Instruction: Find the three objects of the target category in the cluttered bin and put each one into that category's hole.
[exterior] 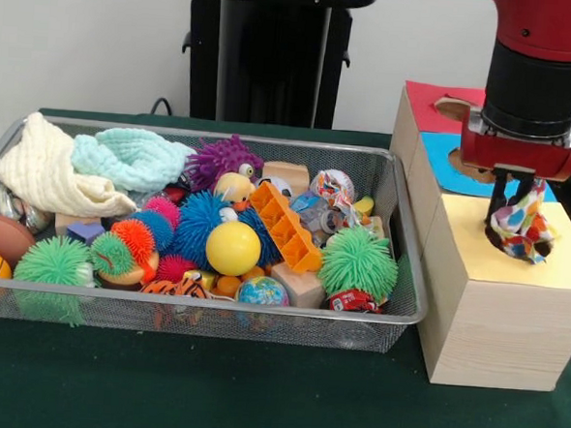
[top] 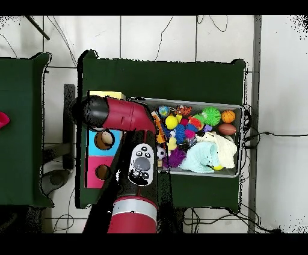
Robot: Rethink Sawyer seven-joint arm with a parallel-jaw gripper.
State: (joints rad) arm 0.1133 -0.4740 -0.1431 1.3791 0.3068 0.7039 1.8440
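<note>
My gripper point(exterior: 515, 234) is shut on a white polka-dot cloth point(exterior: 529, 221) and holds it down at the round hole point(exterior: 542, 251) in the yellow surround point(exterior: 472, 256) of the pale wooden box point(exterior: 497, 329). The cloth bunches at the hole's mouth and hides most of it. The wire mesh bin point(exterior: 222, 138) stands left of the box, full of toys. Another white piece with coloured spots point(exterior: 333, 185) lies at its back right. In the overhead view my arm point(top: 120, 114) covers the gripper and the yellow hole, and the bin point(top: 241, 141) shows to its right.
Behind the yellow hole are a blue-surround hole point(exterior: 443, 151) and a red-surround hole point(exterior: 437, 107). The bin holds spiky rubber balls point(exterior: 358, 261), a yellow ball point(exterior: 233, 248), an orange block point(exterior: 285, 226), a cream cloth point(exterior: 46, 172) and a mint knit cloth point(exterior: 134, 158).
</note>
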